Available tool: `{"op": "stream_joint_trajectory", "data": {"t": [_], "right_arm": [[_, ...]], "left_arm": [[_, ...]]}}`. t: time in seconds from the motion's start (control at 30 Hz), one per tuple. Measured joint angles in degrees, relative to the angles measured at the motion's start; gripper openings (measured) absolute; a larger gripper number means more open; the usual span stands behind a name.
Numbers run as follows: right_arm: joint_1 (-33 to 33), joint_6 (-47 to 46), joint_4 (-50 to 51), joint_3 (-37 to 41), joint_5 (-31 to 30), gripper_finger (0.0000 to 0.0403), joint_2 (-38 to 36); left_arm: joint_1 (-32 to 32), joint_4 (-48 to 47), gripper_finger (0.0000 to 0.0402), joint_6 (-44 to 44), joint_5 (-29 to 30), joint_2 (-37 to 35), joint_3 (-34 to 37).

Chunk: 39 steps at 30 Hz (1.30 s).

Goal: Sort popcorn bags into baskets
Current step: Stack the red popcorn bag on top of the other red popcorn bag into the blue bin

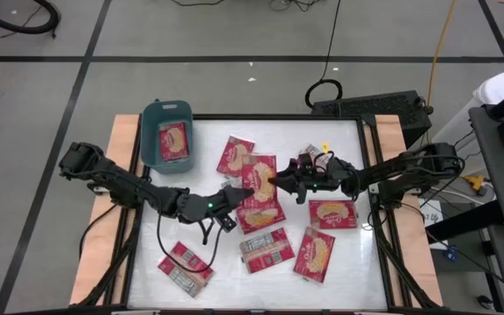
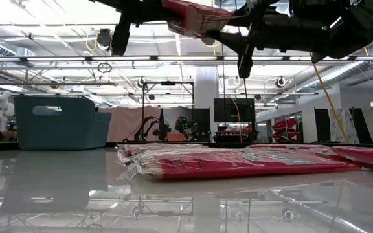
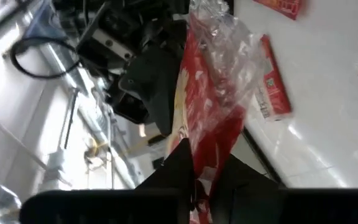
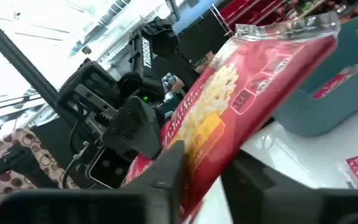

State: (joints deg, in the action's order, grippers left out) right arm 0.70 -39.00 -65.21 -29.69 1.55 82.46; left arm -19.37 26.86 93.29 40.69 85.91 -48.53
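We see a white table (image 1: 339, 271) with a teal bin (image 1: 153, 118) at its far left corner; one red bag (image 1: 174, 140) lies inside it, picture face up.

Both arms reach to the table's middle and meet over it. Between them a raised bag (image 1: 259, 173) hangs above the surface, well clear of the packets lying flat below in the low view.

The left gripper (image 1: 237, 193) pinches one end of that bag: in the left wrist view its two fingers (image 3: 180, 163) are closed tight on the red film, with the crinkled clear edge standing out past them. The right gripper (image 1: 276, 180) has the opposite end: in the right wrist view the bag passes between its fingers (image 4: 166, 168), which press narrowly on it. So the bag is held at both ends at once, one gripper on each side.

Loose bags lie on the table: one (image 1: 234, 154) just beyond the held one, one (image 1: 333, 213) under the right arm, three near the front (image 1: 315, 255) (image 1: 265, 249) (image 1: 185, 267).
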Motion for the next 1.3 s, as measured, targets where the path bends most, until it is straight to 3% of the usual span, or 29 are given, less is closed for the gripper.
{"op": "stream_joint_trajectory", "data": {"t": [0.13, 0.4, 0.63, 0.77, 0.87, 1.0, 1.07, 1.2, 1.3], "right_arm": [[0.0, 2.6, -0.2, 0.0, -0.1, 0.0012, -0.1], [1.1, 9.9, 2.6, 0.0, 0.2, 0.0030, -6.3], [1.1, 15.6, 7.4, 1.9, 0.3, 0.0007, -13.9], [1.1, 15.8, 6.7, 4.4, -0.2, 0.0007, -15.8], [1.1, 16.2, 4.0, 6.3, -1.8, 0.0007, -15.7], [-0.4, 18.7, -2.7, 7.7, -4.6, 0.0007, -14.8], [-1.6, 20.4, -5.9, 7.9, -4.7, 0.0007, -14.0], [-3.7, 22.8, -12.3, 7.9, -4.8, 0.0007, -12.4], [-4.9, 24.5, -14.3, 7.9, -7.4, 0.0007, -11.2]], "left_arm": [[0.8, -0.1, 0.0075, -12.9, 0.6, 0.0, 0.0], [-1.6, 0.1, 0.0153, -35.9, 15.2, -0.4, 0.0], [-5.2, -4.8, 0.0174, -55.4, 16.7, -4.5, 0.0], [-5.2, -6.3, 0.0167, -72.1, 16.2, -8.1, 0.1], [-2.9, -6.4, 0.0159, -89.2, 9.7, -10.6, 0.0], [3.0, -7.8, 0.0161, -106.4, -11.3, -13.6, 0.0], [5.9, -7.5, 0.0169, -109.4, -18.2, -13.8, 0.0], [10.1, -6.5, 0.0197, -111.4, -20.8, -12.9, 0.0], [12.9, -3.7, 0.0229, -113.5, -27.3, -10.7, 0.0]]}}
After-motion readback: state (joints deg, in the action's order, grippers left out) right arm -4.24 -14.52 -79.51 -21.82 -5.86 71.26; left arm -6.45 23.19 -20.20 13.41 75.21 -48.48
